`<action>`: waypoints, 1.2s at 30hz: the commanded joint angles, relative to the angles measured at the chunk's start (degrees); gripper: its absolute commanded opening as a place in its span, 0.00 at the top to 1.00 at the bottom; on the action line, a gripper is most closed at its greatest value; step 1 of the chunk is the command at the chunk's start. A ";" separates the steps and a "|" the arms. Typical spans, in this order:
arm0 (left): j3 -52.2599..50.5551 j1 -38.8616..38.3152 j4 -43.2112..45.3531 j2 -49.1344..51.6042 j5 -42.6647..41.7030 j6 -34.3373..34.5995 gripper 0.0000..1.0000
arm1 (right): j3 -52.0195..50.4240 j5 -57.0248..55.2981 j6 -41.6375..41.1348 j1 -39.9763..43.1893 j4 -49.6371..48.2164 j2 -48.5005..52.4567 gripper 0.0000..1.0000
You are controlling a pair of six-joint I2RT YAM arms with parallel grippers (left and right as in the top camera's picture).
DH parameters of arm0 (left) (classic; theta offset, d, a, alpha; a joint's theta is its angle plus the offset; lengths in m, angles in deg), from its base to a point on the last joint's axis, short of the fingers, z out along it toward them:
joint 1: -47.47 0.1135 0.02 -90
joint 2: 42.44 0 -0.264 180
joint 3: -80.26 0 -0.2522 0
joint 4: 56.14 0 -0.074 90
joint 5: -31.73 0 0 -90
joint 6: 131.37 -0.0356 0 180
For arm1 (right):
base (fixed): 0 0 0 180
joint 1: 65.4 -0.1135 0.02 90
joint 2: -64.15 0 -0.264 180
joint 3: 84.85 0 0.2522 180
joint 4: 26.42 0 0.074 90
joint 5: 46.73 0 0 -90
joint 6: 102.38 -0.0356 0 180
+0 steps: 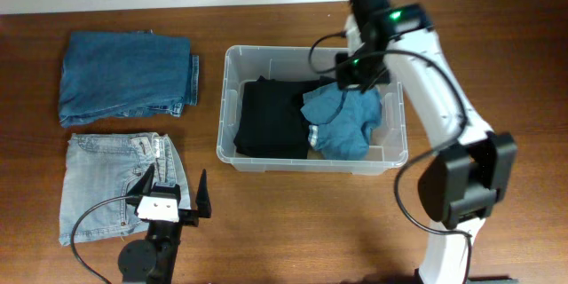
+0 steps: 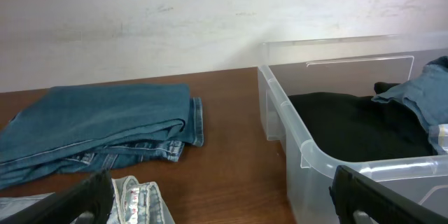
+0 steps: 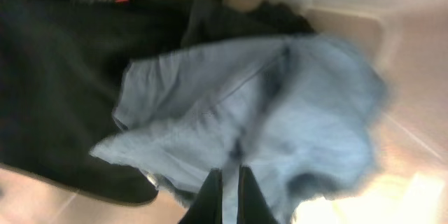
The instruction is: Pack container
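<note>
We see the container (image 1: 312,165) sitting mid-table, a bit right of centre, open top, long side running left-right. Inside: a folded black garment (image 1: 271,120) fills the left half, lying flat. A blue garment (image 1: 346,122) lies crumpled in the right half, its left edge overlapping the black one.

R gripper (image 1: 357,73) is over the far right part of the container, above the blue garment. In the wrist view its fingers (image 3: 213,194) are narrow, nearly together, w/ only a thin slit between. That view is blurred, so we can't tell whether any cloth is nipped between them.

L gripper (image 1: 175,193) is at the near edge of the table (image 1: 497,53), left of the container and apart from it, by the near right corner of the light jeans (image 1: 102,186). Its jaws are spread wide w/ nothing between them. It doesn't touch the jeans.

Light jeans lie folded flat, near left. Dark jeans (image 1: 124,75) lie folded at far left, just beyond the light pair w/ a strip of bare table between. Both pairs are outside the container, well left of it.
</note>
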State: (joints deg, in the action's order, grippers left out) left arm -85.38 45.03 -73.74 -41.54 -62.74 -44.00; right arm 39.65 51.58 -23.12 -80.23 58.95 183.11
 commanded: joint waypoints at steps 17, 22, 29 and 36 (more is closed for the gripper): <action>-0.07 0.37 -0.46 -0.24 -0.22 -0.90 0.01 | 0.52 -1.49 -3.10 -6.10 -0.76 -4.68 0.95; -0.07 0.37 -0.46 -0.24 -0.22 -0.90 0.01 | 7.08 -7.45 -3.23 -6.10 7.96 -5.35 0.91; -0.07 0.37 -0.46 -0.22 -0.24 -0.90 0.00 | -3.10 -7.21 -3.23 -6.32 6.86 -5.01 0.87; -0.07 0.37 -0.46 -0.24 -0.22 -0.90 0.01 | -20.52 -2.49 -6.29 -6.32 -4.33 -5.01 0.89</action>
State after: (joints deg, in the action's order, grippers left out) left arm -85.38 45.03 -73.76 -41.54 -62.74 -44.00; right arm 24.52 47.41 -27.27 -86.03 56.22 177.47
